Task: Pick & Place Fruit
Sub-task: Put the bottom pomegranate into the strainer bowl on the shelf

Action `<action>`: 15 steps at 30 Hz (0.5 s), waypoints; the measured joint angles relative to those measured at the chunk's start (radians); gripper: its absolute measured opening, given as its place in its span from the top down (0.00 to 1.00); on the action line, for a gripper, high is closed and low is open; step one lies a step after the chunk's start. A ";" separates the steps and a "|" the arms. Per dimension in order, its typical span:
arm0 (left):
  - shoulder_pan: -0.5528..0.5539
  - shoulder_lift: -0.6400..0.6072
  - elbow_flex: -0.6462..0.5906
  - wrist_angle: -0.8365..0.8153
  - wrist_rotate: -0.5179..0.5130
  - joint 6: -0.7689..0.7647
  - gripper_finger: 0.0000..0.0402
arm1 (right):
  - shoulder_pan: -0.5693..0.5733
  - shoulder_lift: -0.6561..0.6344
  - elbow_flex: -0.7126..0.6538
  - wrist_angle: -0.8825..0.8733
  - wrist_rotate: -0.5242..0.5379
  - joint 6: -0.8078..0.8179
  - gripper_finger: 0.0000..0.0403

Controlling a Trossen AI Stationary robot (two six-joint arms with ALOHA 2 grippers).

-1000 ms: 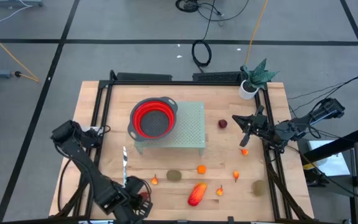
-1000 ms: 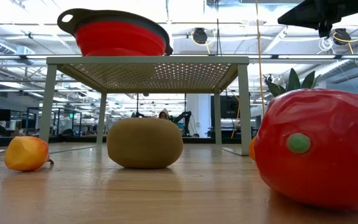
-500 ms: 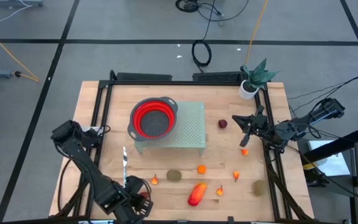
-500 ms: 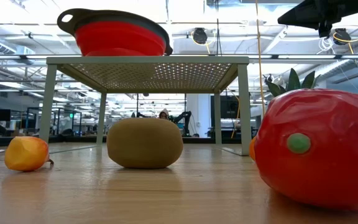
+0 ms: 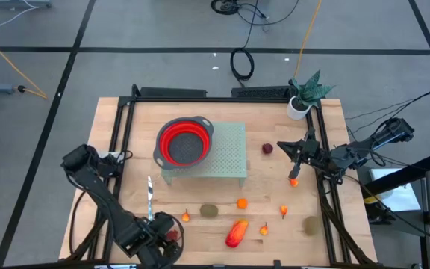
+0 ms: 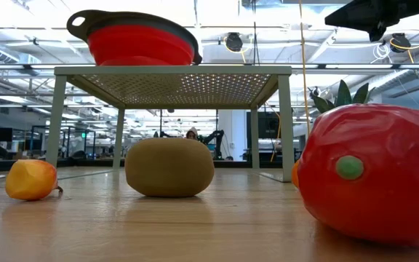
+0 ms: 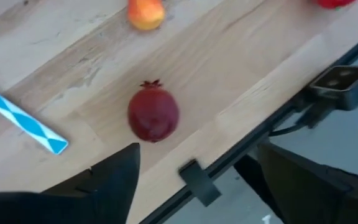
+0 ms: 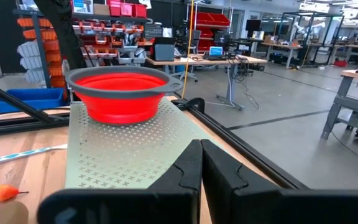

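Left pincer [image 7: 194,171] spread open over dark-red fruit [image 7: 153,115], right pincer [image 8: 201,163] closed, no legible writing

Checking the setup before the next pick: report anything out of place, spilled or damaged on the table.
Nothing looks spilled or damaged. One thing stands out: a dark-red pomegranate lies close to the table's front edge, in front of the open left gripper, near another fruit. The red bowl sits upright on the perforated stand.
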 joint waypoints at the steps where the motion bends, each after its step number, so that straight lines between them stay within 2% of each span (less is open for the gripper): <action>1: 0.000 0.000 -0.013 0.007 0.010 0.000 0.16 | 0.000 0.000 0.000 0.000 0.000 0.000 1.00; 7: 0.005 0.000 -0.079 0.069 0.044 0.022 0.11 | 0.000 0.000 0.000 0.000 0.000 -0.004 1.00; 15: 0.024 0.000 -0.133 0.074 0.042 0.061 0.13 | 0.000 0.000 0.000 0.000 0.000 -0.004 1.00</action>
